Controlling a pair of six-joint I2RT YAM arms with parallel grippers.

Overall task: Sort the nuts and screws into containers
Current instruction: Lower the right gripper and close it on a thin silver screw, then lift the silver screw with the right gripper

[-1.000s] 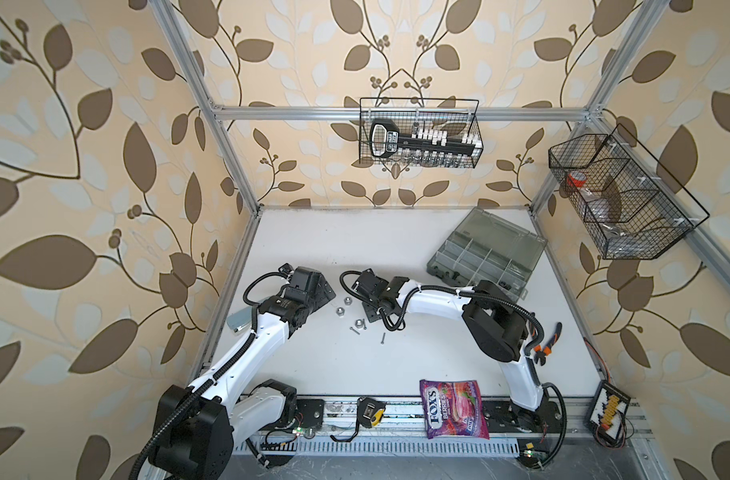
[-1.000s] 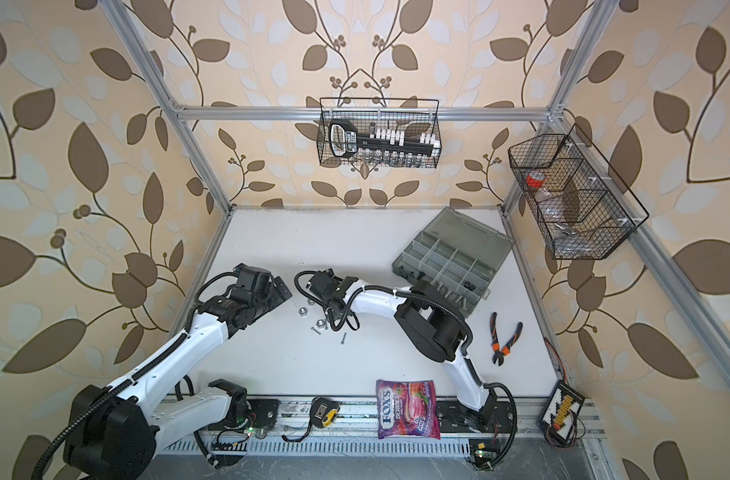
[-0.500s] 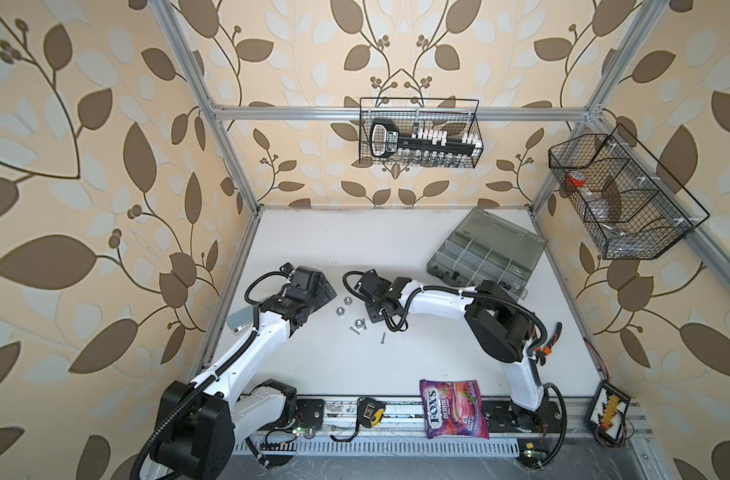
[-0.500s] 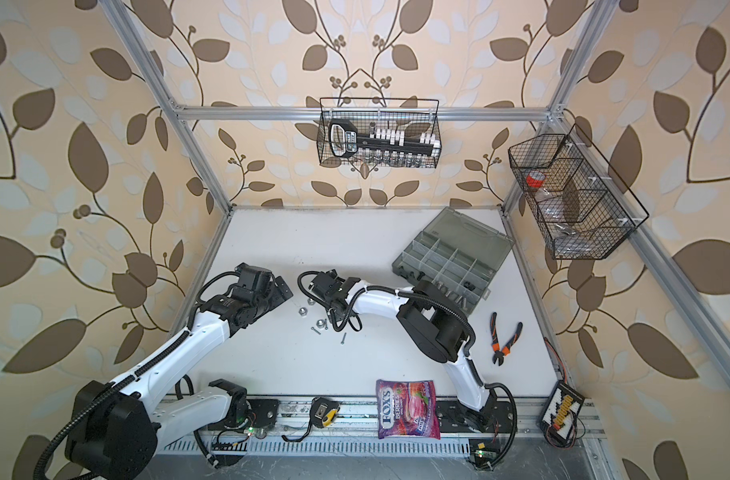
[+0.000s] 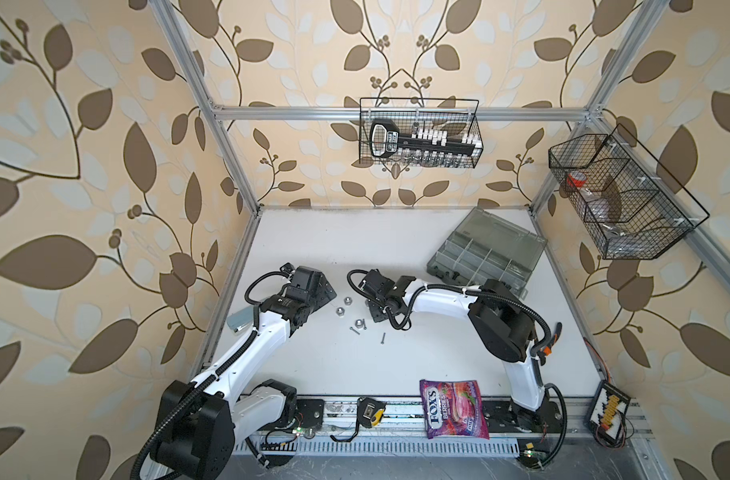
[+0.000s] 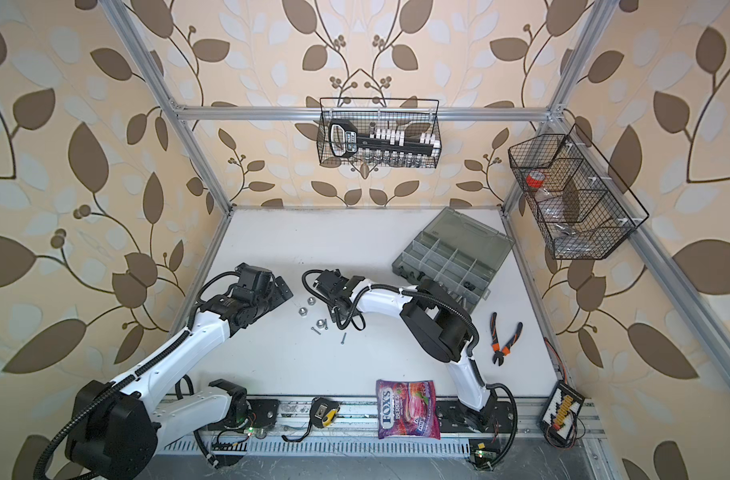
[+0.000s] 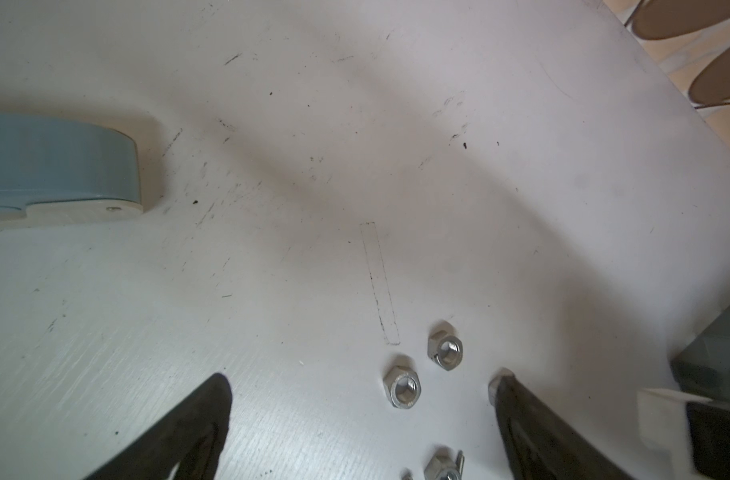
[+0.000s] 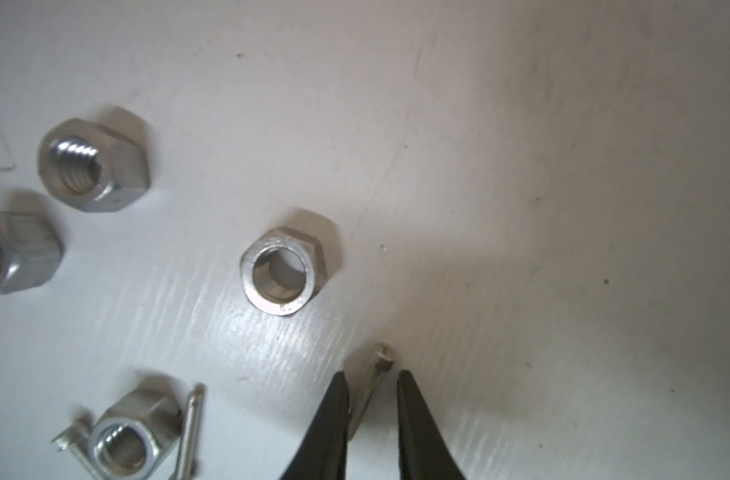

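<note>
One thin screw [image 8: 383, 356] lay between the barely parted jaws of the right claw [image 8: 371, 373], unpinched; closing squarely on its shank looked wise. The left claw [image 7: 358, 391] hung spread wide.

Light: even, bright light filling both top views; table [image 5: 417, 249] glowing white.
Shadows: soft, pooling under arms [image 5: 255, 345].
Glare: streaking w/ table grain beside nut [image 8: 283, 272].
Blur: left end effector fingers [image 7: 197, 411] smearing close-up; frame rails [image 5: 396, 113] bowing at edges.
</note>
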